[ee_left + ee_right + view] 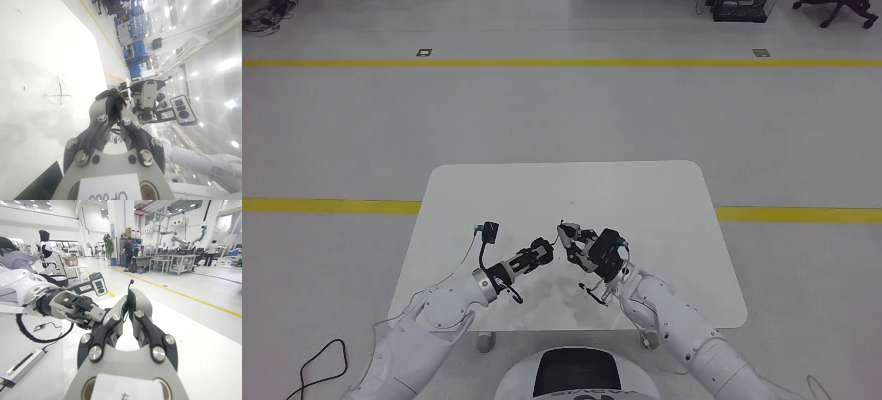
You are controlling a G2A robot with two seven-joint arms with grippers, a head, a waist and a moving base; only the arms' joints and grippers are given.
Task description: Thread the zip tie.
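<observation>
A thin black zip tie (129,288) stands up from my right gripper (128,295), which is shut on it; the strap's small head is at its free top end. In the left wrist view the strap (123,88) runs from my left gripper (113,95), also shut on it, across to the right gripper (149,85). In the top view the left gripper (545,247) and right gripper (564,238) meet tip to tip over the near middle of the white table (642,190). The left gripper's tips are hidden behind the right gripper's finger (121,308) in the right wrist view.
A small cross is marked on the table beyond the left gripper, with a small mark (24,88) farther off. The table's front edge (572,328) is close under both arms. A grey power strip (24,362) lies on the floor.
</observation>
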